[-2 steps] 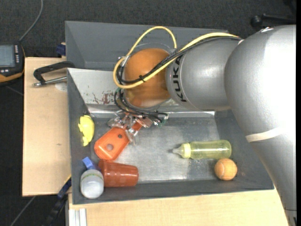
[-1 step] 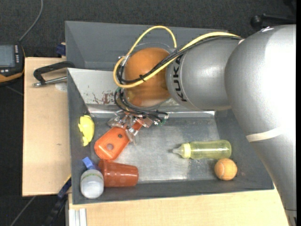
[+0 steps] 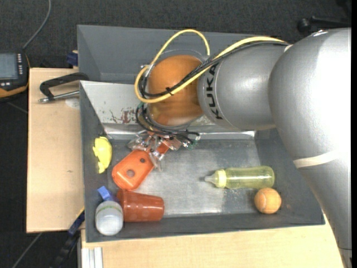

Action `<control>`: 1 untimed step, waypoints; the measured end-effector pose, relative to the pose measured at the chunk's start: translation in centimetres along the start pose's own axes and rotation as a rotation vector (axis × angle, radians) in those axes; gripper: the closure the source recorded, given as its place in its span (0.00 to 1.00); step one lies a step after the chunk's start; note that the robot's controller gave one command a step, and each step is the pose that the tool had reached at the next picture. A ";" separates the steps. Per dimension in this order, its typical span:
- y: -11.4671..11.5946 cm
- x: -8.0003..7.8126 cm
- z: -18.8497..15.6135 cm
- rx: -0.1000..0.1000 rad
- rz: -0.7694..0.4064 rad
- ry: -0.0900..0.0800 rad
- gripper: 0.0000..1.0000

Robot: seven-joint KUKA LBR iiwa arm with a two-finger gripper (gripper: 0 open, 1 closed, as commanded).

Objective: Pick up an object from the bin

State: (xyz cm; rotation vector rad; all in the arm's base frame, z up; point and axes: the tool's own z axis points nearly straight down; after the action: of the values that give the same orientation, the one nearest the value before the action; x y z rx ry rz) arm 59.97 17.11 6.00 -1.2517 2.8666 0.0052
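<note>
The gripper (image 3: 155,147) sits low at the upper end of a flat orange piece (image 3: 133,170) with a hole, lying left of the middle of the bin (image 3: 184,190). How wide the gripper stands I cannot tell. The orange piece looks like light, stiff, smooth plastic, probably best pinched across its narrow sides. A yellow toy (image 3: 102,153) lies near on its left and a red cup (image 3: 140,206) lies just below it. A bottle (image 3: 244,178) and a ball (image 3: 268,200) lie well apart to the right.
</note>
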 end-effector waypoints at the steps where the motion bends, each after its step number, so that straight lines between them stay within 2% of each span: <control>1: 0.1 0.1 -1.0 -0.003 0.001 0.003 1.00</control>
State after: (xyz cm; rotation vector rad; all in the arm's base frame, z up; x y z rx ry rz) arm 59.83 17.12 6.99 -1.2525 2.8707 0.0069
